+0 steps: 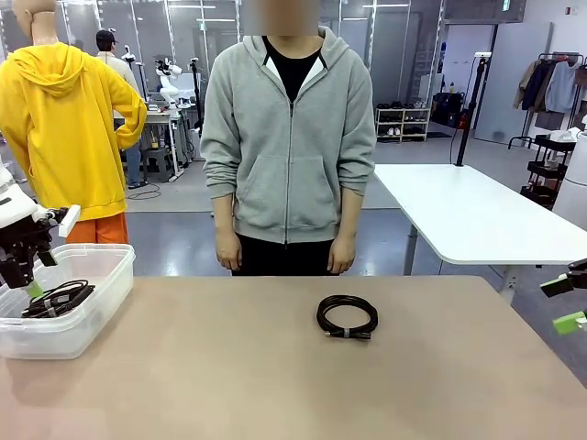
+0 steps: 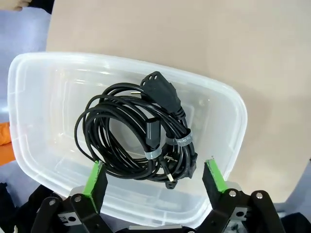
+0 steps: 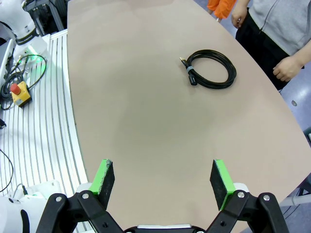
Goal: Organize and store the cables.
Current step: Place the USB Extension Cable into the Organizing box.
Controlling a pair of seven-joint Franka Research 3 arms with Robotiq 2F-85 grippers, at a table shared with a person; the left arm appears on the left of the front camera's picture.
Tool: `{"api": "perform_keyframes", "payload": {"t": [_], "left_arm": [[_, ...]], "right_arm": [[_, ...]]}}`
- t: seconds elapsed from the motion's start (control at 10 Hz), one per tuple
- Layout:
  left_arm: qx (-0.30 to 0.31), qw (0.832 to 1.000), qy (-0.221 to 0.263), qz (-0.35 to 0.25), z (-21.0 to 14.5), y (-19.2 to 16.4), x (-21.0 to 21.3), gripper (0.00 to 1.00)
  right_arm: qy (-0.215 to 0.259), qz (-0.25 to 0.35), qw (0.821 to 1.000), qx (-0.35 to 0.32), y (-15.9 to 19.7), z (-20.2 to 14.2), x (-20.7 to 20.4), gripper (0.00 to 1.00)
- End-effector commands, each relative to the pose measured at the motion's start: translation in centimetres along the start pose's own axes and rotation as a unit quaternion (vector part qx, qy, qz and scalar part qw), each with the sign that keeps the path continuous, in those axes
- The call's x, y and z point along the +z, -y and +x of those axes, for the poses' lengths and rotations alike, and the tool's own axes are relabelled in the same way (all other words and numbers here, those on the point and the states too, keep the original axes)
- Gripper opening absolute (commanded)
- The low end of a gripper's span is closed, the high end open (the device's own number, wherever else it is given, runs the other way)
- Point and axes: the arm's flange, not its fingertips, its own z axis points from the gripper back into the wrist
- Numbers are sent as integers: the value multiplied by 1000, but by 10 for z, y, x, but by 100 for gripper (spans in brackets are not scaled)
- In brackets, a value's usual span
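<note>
White side table (image 1: 477,215), grey floor (image 1: 174,243), low shelf (image 1: 402,124), clothes rack (image 1: 561,57) behind

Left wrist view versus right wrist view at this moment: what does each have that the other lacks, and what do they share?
Left wrist view, not the right: a clear bin holding coiled cables, below the open left pincer. Right wrist view, not the left: one coiled cable loose on the tabletop, a person's hand by its edge, a red stop button off to the side, the open right pincer. Shared: the tan tabletop, green pads set wide apart.
</note>
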Motion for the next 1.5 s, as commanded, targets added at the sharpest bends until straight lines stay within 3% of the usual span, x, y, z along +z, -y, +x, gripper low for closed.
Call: {"api": "perform_keyframes", "payload": {"t": [0.0, 1.4], "left_arm": [[-12, 1000, -1, -5, -3, -6, -7, 100], [-12, 1000, -1, -5, -3, -6, -7, 100]], "right_arm": [[5, 2, 1000, -2, 0, 2, -1, 100], [5, 2, 1000, -2, 0, 2, -1, 100]]}}
